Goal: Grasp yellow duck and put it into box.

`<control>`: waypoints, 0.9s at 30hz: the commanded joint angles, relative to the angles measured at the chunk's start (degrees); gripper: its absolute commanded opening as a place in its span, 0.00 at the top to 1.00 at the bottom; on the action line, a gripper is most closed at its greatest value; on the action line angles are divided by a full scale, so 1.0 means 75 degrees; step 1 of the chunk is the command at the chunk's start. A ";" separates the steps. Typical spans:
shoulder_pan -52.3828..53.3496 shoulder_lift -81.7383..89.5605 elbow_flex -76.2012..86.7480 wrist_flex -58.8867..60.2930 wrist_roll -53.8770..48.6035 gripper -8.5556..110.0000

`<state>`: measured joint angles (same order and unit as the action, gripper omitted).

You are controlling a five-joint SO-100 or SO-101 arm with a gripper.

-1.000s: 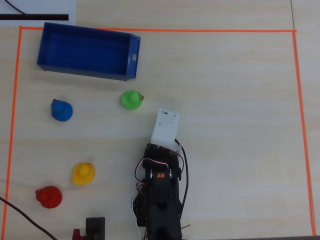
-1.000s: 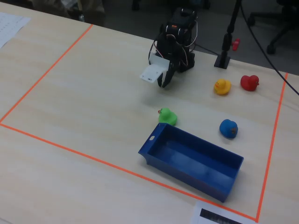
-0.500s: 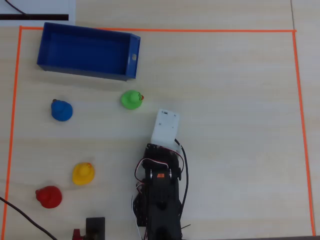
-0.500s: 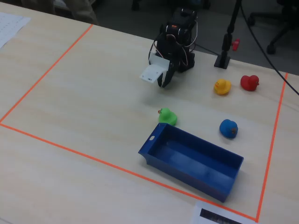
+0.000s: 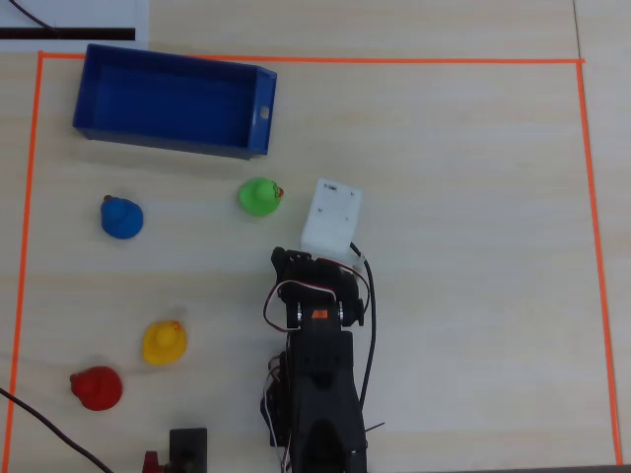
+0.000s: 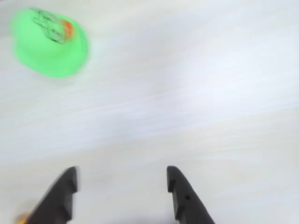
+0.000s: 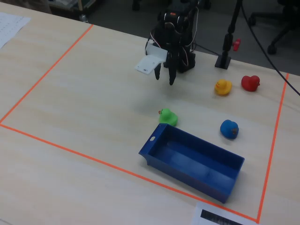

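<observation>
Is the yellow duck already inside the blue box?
No, in the overhead view the yellow duck sits on the table beside the red duck, while the box is empty.

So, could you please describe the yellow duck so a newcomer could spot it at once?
In the overhead view, start at the long blue box at upper left and go down past the blue duck. The yellow duck sits just above the red duck, the only yellow toy.

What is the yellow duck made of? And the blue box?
The yellow duck looks like soft rubber or vinyl: rounded, smooth, one solid bright colour. The box looks like hard plastic, probably matte: thin, straight walls and a neat round hole. Neither can be confirmed from looks alone.
</observation>
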<state>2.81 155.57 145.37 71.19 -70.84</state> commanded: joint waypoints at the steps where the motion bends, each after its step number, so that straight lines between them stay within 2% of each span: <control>1: -0.0457 -0.1348 -0.2496 0.0680 0.0070 0.67; 5: -0.1594 -0.2145 -0.3773 0.1500 0.0598 0.66; 10: -0.3527 -0.3129 -0.5203 0.2402 0.1887 0.65; 16: -0.5461 -0.3973 -0.5414 0.2918 0.2719 0.63; 23: -0.5965 -0.3668 -0.4137 0.2449 0.2941 0.61; 27: -0.6527 -0.3668 -0.4008 0.2426 0.3563 0.61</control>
<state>-42.80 127.00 115.75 90.35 -47.37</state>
